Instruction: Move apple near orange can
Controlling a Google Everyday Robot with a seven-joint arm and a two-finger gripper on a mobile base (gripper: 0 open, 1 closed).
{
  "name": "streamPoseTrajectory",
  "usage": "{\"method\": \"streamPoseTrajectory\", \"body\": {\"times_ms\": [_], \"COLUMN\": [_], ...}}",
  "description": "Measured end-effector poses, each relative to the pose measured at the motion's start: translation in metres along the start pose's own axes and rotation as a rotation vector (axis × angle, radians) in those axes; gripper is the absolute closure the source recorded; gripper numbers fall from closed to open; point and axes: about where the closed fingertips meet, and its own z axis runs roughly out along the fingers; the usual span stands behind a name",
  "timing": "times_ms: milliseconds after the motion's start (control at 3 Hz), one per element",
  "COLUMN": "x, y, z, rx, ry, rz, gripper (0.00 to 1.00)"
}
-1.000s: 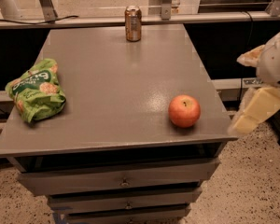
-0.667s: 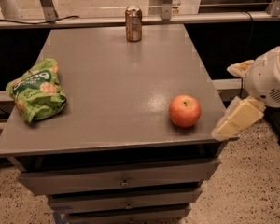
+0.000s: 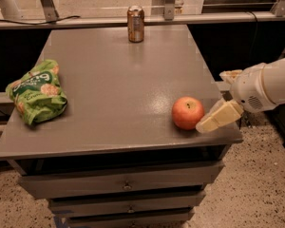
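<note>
- The gripper (image 3: 213,100) is hanging at the right front edge of the grey table (image 3: 114,80), at the end of a white arm (image 3: 270,87) that is entering from the right side of the view.
- Its two cream fingers are standing spread apart, released and grasping nothing. The lower finger (image 3: 219,118) is slanting down towards the table, and the upper finger (image 3: 230,75) is showing only its end past the table's right edge.
- The tip of the lower finger is sitting right against the apple's right side; whether it is actually touching cannot be told.
- The apple (image 3: 187,113) is resting on the table near the front right corner, with its stem dimple facing up and slightly to the right.
- The orange can (image 3: 136,23) is standing upright at the middle of the table's far edge, well apart from the apple.
- A green snack bag (image 3: 37,98) is lying crumpled near the left edge of the table, far from both the apple and the can.
- Below the tabletop, the fronts of several grey drawers (image 3: 126,185) are showing, each with a small knob.
</note>
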Motion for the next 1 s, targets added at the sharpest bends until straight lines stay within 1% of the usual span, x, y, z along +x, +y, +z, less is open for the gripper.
{"method": "streamPoseTrajectory", "body": {"times_ms": [333,667,1000], "x": [-0.007,-0.012,-0.016], "y": [-0.002,0.005,0.02], "z": [0.012,0.018,0.022], "rx": [-0.016,-0.059,-0.11], "ry": [-0.022,-0.025,-0.033], "rz": [0.064,0.162,0.275], "gripper": [0.0,0.18,0.42]}}
